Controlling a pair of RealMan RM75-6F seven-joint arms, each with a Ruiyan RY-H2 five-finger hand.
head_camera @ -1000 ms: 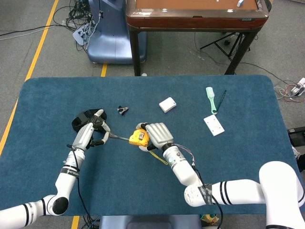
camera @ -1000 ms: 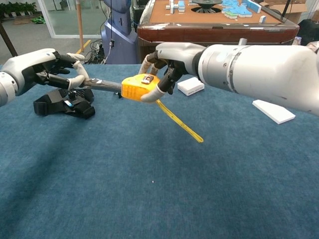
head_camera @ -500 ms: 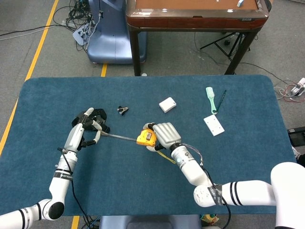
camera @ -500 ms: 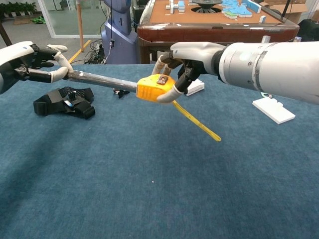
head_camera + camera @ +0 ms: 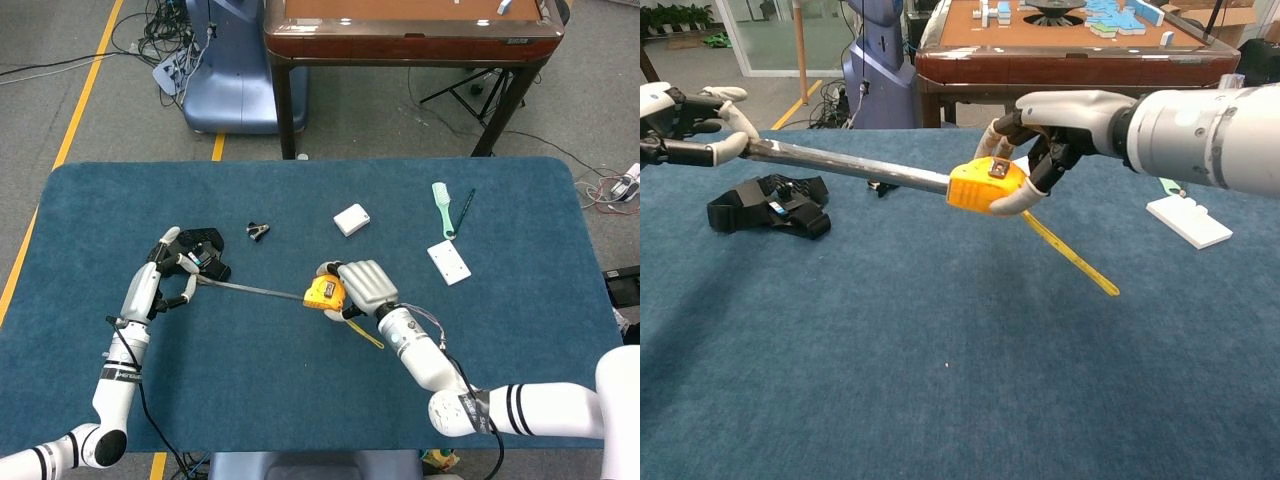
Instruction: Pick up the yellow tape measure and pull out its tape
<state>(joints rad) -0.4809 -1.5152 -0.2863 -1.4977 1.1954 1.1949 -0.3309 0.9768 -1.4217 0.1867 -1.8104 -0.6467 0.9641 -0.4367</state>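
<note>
Head view: right hand (image 5: 365, 288) clamps yellow plastic tape measure (image 5: 325, 292) above blue table (image 5: 300, 400) | Chest view: left hand (image 5: 685, 125) pinches grey steel tape (image 5: 845, 165) tip; the thin blade probably buckles sideways, so hold case body firmly.

Black strap (image 5: 203, 254); small clip (image 5: 258, 231); white box (image 5: 351, 219); green brush (image 5: 442, 207).

Blue-clothed table (image 5: 300, 390) with black strap (image 5: 205, 250), white box (image 5: 351, 219), green brush (image 5: 442, 208), white plate (image 5: 449, 262).
</note>
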